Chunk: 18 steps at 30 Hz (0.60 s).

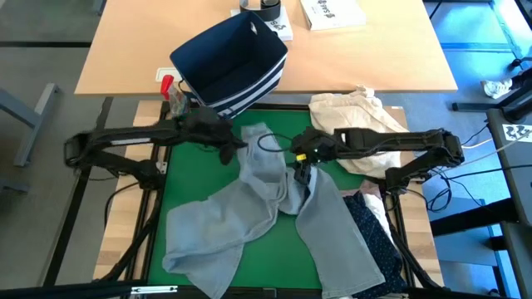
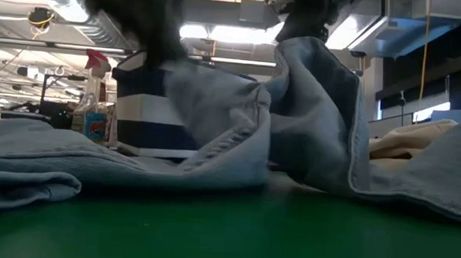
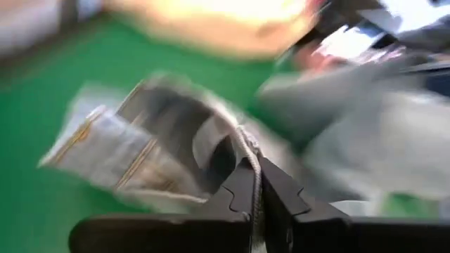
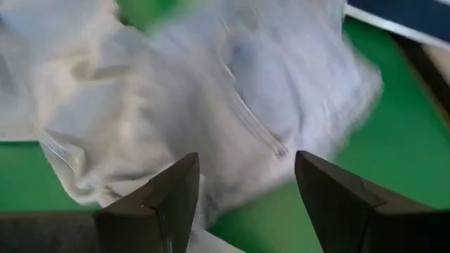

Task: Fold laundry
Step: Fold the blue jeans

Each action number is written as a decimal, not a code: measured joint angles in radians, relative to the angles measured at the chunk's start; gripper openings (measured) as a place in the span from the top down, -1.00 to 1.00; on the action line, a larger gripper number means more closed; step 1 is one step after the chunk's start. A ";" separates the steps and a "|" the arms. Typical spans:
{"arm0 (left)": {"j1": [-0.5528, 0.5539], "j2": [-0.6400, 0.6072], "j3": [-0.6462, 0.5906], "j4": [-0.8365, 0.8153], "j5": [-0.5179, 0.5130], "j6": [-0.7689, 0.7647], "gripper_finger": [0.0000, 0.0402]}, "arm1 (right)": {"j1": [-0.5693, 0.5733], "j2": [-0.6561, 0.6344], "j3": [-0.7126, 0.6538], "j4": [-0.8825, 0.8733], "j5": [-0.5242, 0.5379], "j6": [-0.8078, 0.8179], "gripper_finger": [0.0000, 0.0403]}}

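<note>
Holding the waistband edge of the light grey denim jeans [image 1: 266, 208] between its closed fingers, our left gripper [image 3: 254, 184] has only a thin fold of cloth, so we think the fabric can slip out if the arm pulls quickly. Our right gripper [image 4: 246, 204] stands partly open just above the same garment, near the crotch seam; if it closes on two layers together, we judge that the legs will drag and bunch instead of lying flat. The jeans lie spread over the green table mat [image 1: 208, 166], legs towards the near edge. Behind them stands a navy fabric bin with white stripes [image 1: 229, 62], and beside it a cream-beige cloth bundle [image 1: 353, 112]. A wooden desk [image 1: 125, 50] and ceiling lamps [image 2: 220, 34] fill the room beyond.
</note>
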 joint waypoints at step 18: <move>-0.222 -0.279 0.170 -0.011 0.057 0.332 0.97 | -0.138 0.047 0.167 0.253 -0.179 0.019 -0.15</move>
